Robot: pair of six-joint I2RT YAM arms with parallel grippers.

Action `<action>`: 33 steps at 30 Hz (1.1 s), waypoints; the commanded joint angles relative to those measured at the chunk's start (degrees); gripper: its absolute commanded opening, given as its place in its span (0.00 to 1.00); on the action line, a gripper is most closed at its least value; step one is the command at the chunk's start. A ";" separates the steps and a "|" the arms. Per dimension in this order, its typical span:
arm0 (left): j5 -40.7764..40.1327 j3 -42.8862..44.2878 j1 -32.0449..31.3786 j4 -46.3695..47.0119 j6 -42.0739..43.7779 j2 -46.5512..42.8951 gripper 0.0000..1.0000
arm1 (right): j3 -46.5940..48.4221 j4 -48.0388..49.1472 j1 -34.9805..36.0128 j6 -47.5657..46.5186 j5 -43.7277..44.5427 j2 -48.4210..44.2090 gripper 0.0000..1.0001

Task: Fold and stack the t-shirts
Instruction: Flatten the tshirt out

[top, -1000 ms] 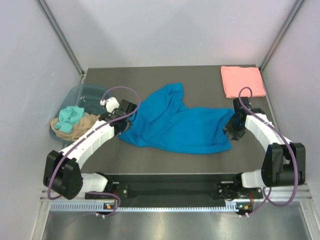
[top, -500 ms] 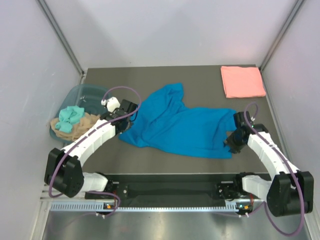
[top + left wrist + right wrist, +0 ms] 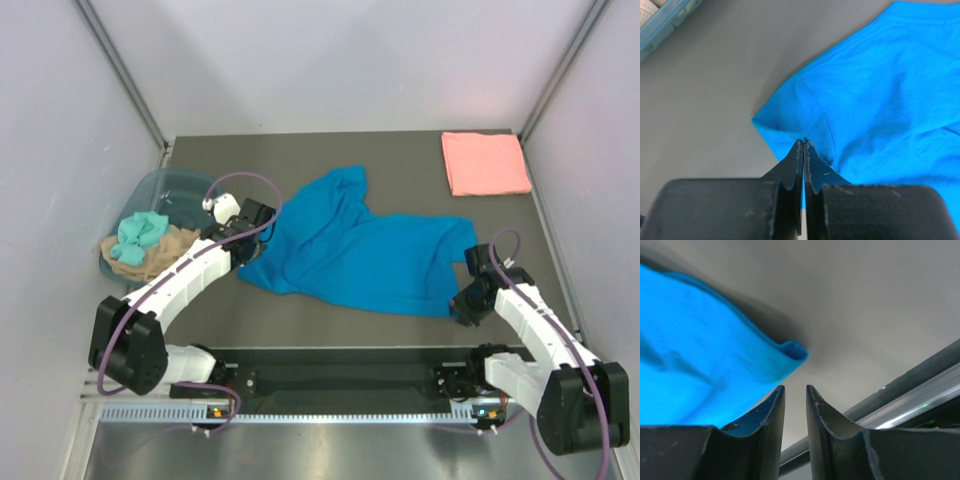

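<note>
Left fingers (image 3: 790, 170) pressed flat together, no gap at the tips, a sliver of blue cloth caught between them lower down. Clamped on the edge of the blue shirt (image 3: 350, 250), at the pointed corner on its left side. In the wrist view, that corner poking out just past the tips, bare table (image 3: 400, 160) to one side of it, smooth blue cloth spreading away to the other, a stitched hem along the far edge.

Right fingers (image 3: 822, 415) narrow, only a slim gap between the two, nothing in that gap but grey table seen through it. Set low at the near right corner of the blue shirt. Rolled lip of that corner just beyond the tip of one finger, cloth running on behind that finger; touching or not, cannot tell. No grip on anything in the wrist view.

Blue shirt itself unfolded and rumpled, one lobe reaching toward the far side, a long body running to the right, lying between the two sets of fingers.

Pink shirt (image 3: 485, 163) folded into a neat flat rectangle, beyond the right end of the blue shirt, well apart from it and from both arms.

Tub (image 3: 165, 180), see-through blue-grey, left of the blue shirt, on the other side of the left arm, apart from the blue cloth. Inside it a bunched teal cloth (image 3: 140, 233) on top of a tan cloth (image 3: 150, 262), the tan one spilling over the near rim.
</note>
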 commanded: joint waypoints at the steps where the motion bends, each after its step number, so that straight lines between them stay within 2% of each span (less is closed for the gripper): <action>1: -0.83 0.63 -0.04 1.87 -0.34 -1.81 0.00 | -0.81 1.27 0.91 2.09 2.79 -1.05 0.24; 7: -1.10 0.63 -0.04 1.95 -0.43 -1.89 0.00 | -1.87 3.99 0.91 3.32 5.78 -0.44 0.29; 14: -1.62 0.89 -0.04 1.96 -0.34 -1.72 0.00 | -1.34 5.23 0.91 2.97 6.66 0.26 0.30; 27: -1.89 0.81 -0.04 1.96 -1.13 -2.42 0.00 | -5.56 8.21 0.82 4.73 5.78 2.64 0.34; 30: -1.71 0.81 -0.04 1.96 -1.57 -2.68 0.00 | -5.65 8.39 0.91 4.99 7.45 2.37 0.26; 33: -1.63 0.72 -0.04 2.04 -1.84 -2.95 0.00 | -5.30 8.83 0.91 4.82 9.47 2.20 0.06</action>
